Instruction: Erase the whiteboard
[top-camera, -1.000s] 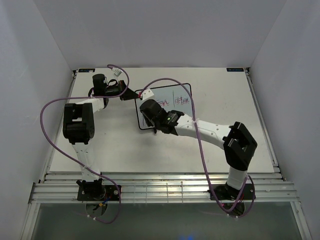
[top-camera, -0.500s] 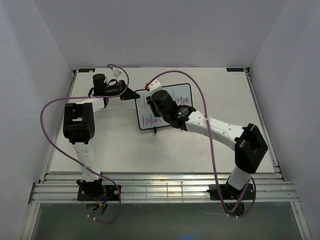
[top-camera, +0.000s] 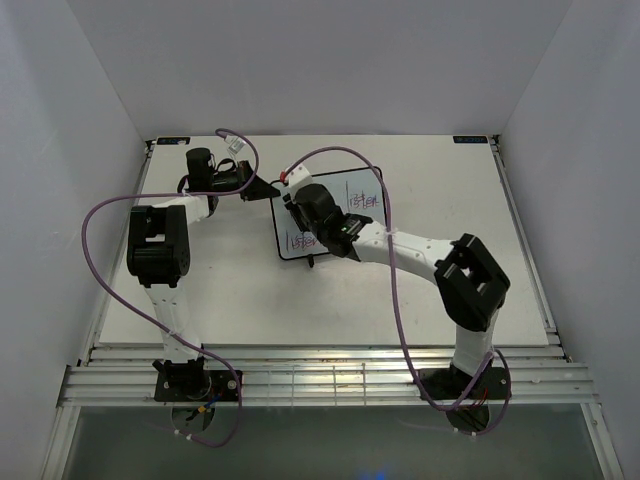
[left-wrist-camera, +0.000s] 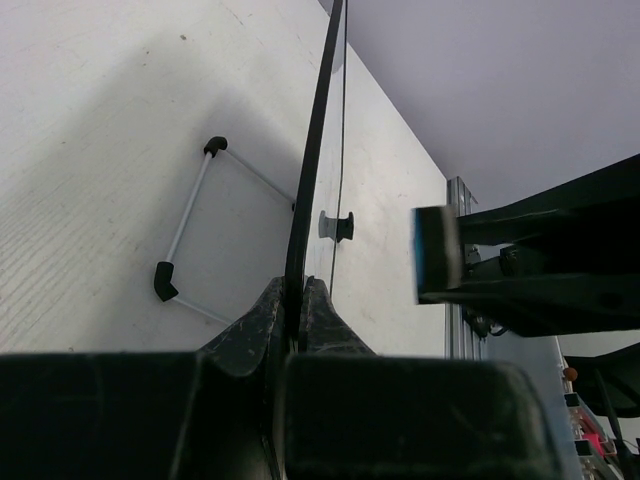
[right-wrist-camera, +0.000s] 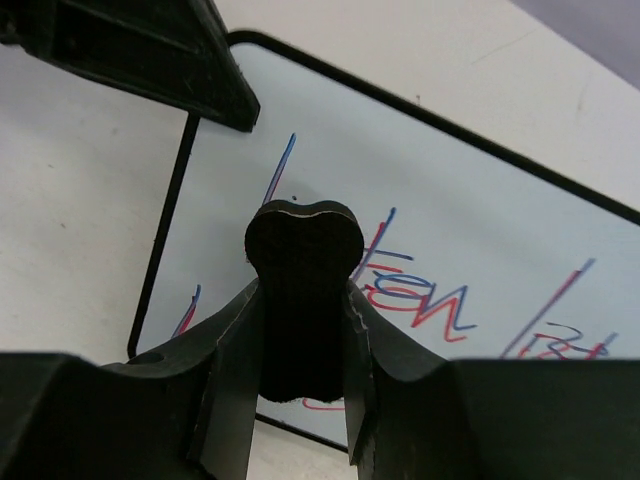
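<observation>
White counter (top-camera: 230, 300), and we're pinching the whiteboard (top-camera: 365, 205), up around 12 o'clock, by its 9 o'clock edge with the left tool (left-wrist-camera: 300, 300). Right tool (right-wrist-camera: 305, 340) is gripping the eraser (right-wrist-camera: 303, 240) over it; writing (right-wrist-camera: 420, 300) is showing across it, so we're guessing most wiping's left.

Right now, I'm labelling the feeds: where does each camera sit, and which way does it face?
Top external: above and behind the arms, looking down on the table; both arms show.
Left wrist: on the left arm, sighting along the whiteboard edge; the left jaws clamp it.
Right wrist: on the right arm, looking down on the whiteboard's written face; the right jaws hold the eraser.
Shared: all three show the whiteboard.
</observation>
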